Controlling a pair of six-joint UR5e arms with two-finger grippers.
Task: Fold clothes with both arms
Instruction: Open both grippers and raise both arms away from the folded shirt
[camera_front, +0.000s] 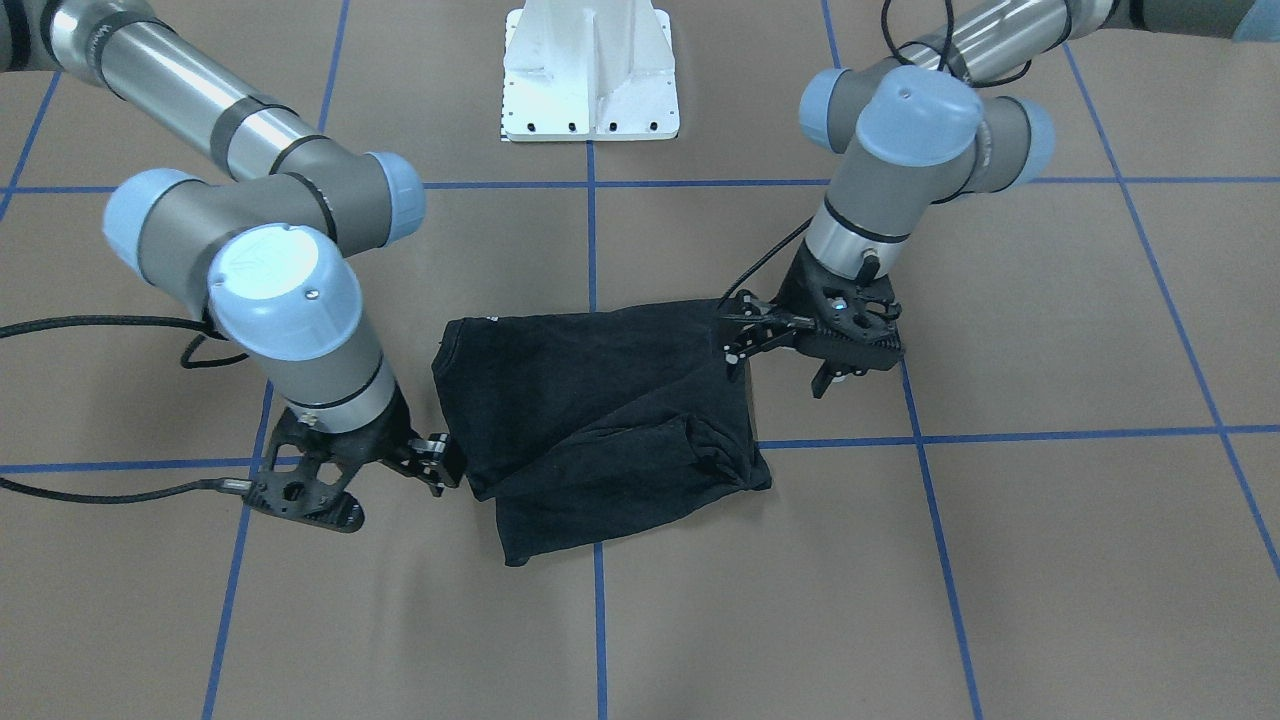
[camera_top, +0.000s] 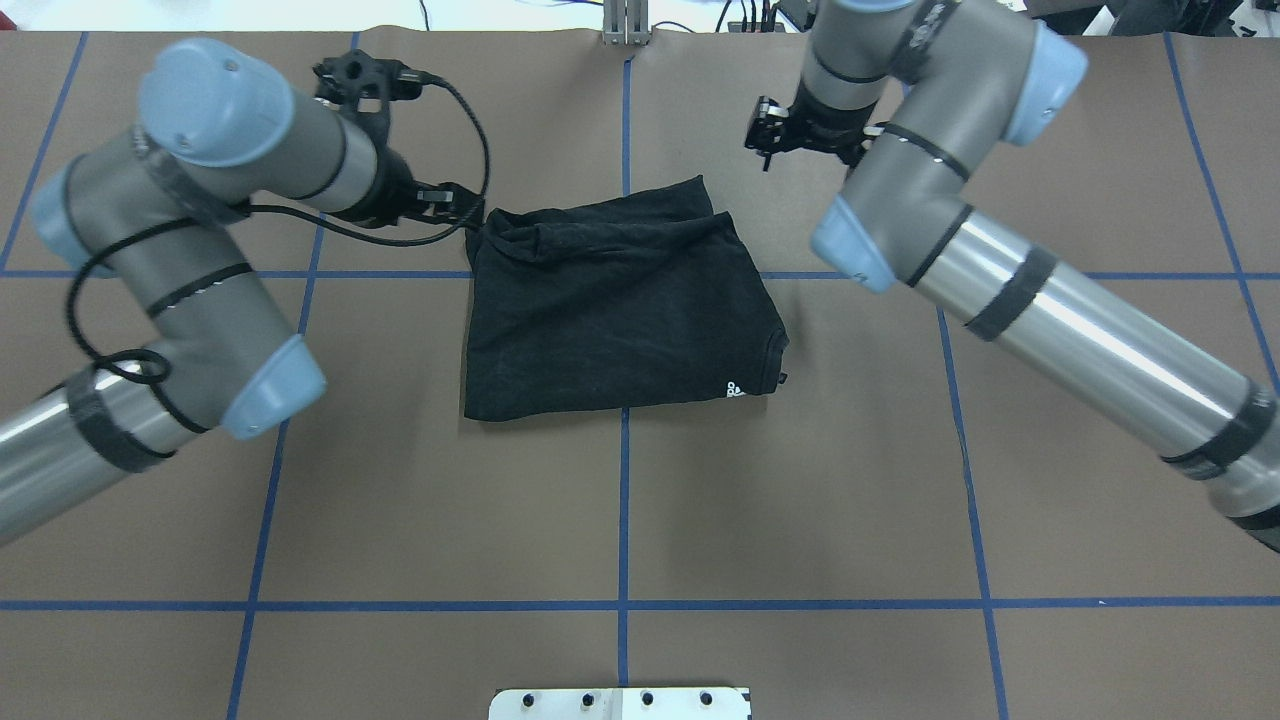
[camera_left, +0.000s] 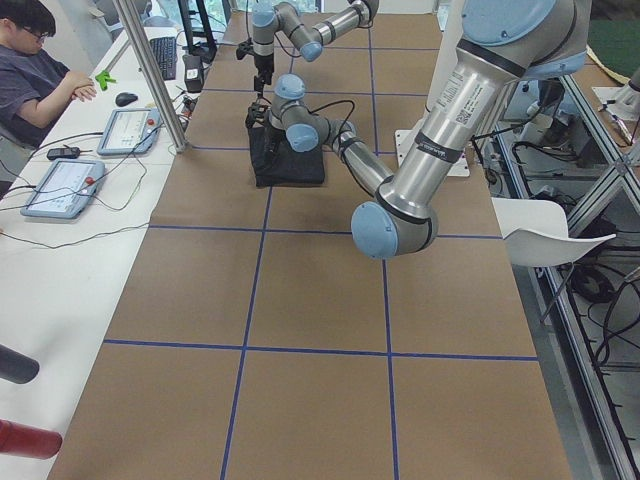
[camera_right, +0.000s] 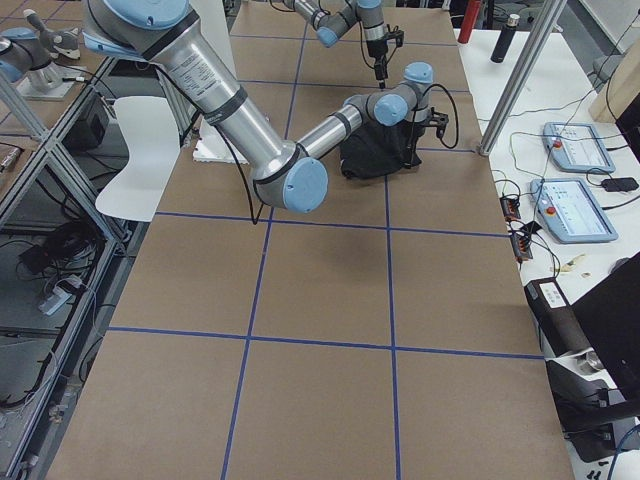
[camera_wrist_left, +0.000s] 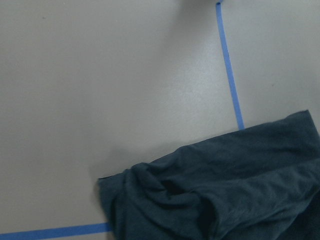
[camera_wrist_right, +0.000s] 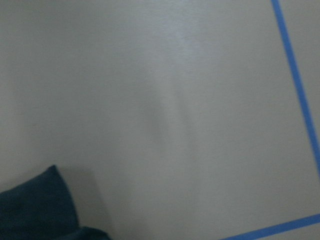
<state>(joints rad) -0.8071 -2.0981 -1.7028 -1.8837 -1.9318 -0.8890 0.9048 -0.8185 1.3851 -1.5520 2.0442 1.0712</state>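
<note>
The black T-shirt (camera_top: 620, 310) lies folded into a rough rectangle near the middle of the brown table (camera_top: 400, 500), plain black side up. It covers a crossing of the blue tape lines (camera_top: 622, 560). Its edge away from the robot is rumpled into a loose rolled fold, and a small white mark (camera_top: 735, 390) shows near the corner closest to the robot on its right side. The left end effector (camera_front: 733, 335) is raised at the shirt's far corner on the robot's left. Its fingers are spread apart well above the bunched cloth and grip nothing (the left wrist camera shows that corner lying slack on the table). The right end effector (camera_front: 442, 462) is beside the shirt's far corner on the robot's right and looks raised off the table. Its fingers also stand apart with nothing between them, and its wrist camera sees only a tip of dark cloth on bare table. The left arm (camera_top: 190, 290) and right arm (camera_top: 1050, 300) reach in from either side. The white bolted pedestal (camera_front: 590, 80) stands at the robot's edge of the table, well apart from the shirt.
</note>
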